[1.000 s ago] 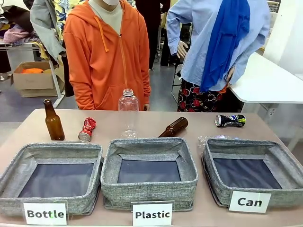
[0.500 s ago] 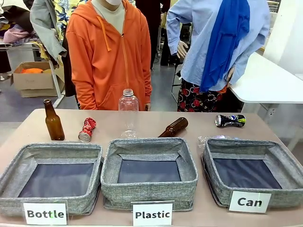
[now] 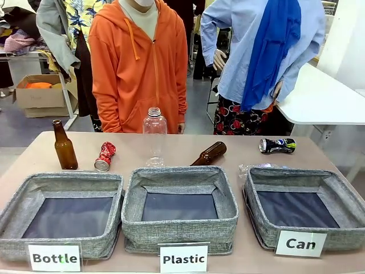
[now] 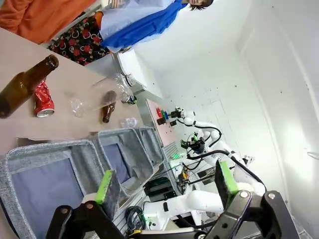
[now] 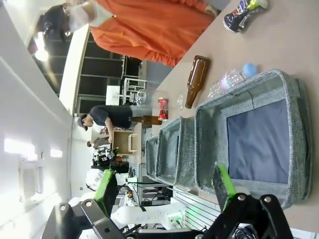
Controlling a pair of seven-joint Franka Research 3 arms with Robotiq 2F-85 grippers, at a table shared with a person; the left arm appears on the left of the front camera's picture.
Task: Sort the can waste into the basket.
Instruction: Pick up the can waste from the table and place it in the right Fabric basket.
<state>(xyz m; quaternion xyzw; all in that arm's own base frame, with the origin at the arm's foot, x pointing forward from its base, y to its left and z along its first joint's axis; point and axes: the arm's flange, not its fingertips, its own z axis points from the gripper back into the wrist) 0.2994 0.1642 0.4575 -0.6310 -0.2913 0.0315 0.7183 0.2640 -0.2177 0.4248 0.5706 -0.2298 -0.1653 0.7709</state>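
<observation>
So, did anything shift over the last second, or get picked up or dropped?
Only the person in orange moved, stepping slightly toward the robot's right. Nothing was grasped or let go. On the table, the red can, the dark can and the Can basket lie as before. The left pincer and the right pincer are open and hold nothing.

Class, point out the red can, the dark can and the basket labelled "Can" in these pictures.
red can (image 3: 105,156): front view, middle of its crushed body.
dark can (image 3: 278,145): front view, middle of its side as it lies.
Can basket (image 3: 296,181): front view, inner face of its far wall.
</observation>
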